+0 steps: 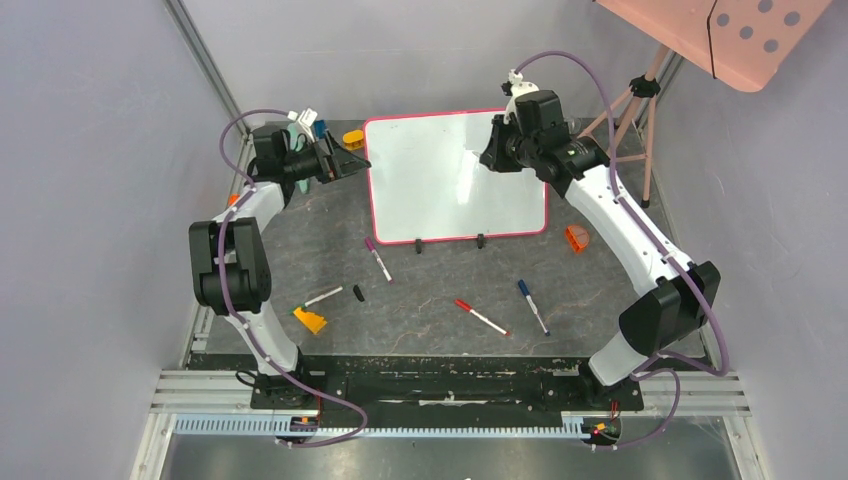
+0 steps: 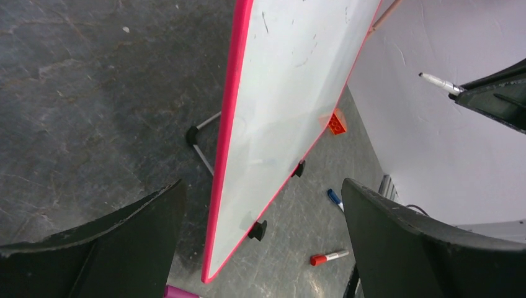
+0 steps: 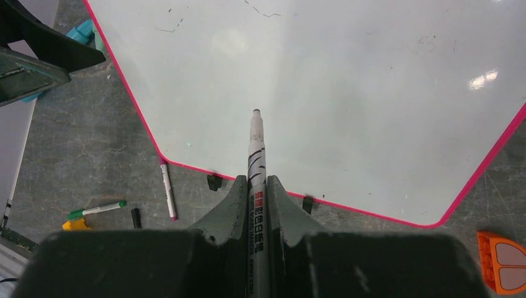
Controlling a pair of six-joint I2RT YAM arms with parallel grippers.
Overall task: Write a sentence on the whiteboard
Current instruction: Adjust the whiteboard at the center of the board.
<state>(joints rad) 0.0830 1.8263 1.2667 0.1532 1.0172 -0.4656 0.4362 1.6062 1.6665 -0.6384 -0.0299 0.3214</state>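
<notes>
The whiteboard (image 1: 455, 175) stands tilted on two black feet at the back of the table, pink-red framed. Its face (image 3: 347, 93) carries only a few faint stray marks; the sentence is not in view. My right gripper (image 1: 497, 150) hovers over the board's upper right part, shut on a white-barrelled marker (image 3: 256, 149). The marker's dark uncapped tip points at the board and stays off its surface (image 2: 437, 82). My left gripper (image 1: 352, 160) is open beside the board's upper left edge, holding nothing. In the left wrist view the board (image 2: 273, 112) shows edge-on between the wide fingers (image 2: 372, 236).
Loose markers lie in front of the board: purple (image 1: 378, 260), red (image 1: 481, 317), blue (image 1: 533, 306), green (image 1: 322, 297) beside a yellow-orange block (image 1: 312, 320), plus a black cap (image 1: 358, 293). An orange block (image 1: 576, 238) sits right of the board. A tripod (image 1: 640, 110) with a salmon panel (image 1: 740, 35) stands back right.
</notes>
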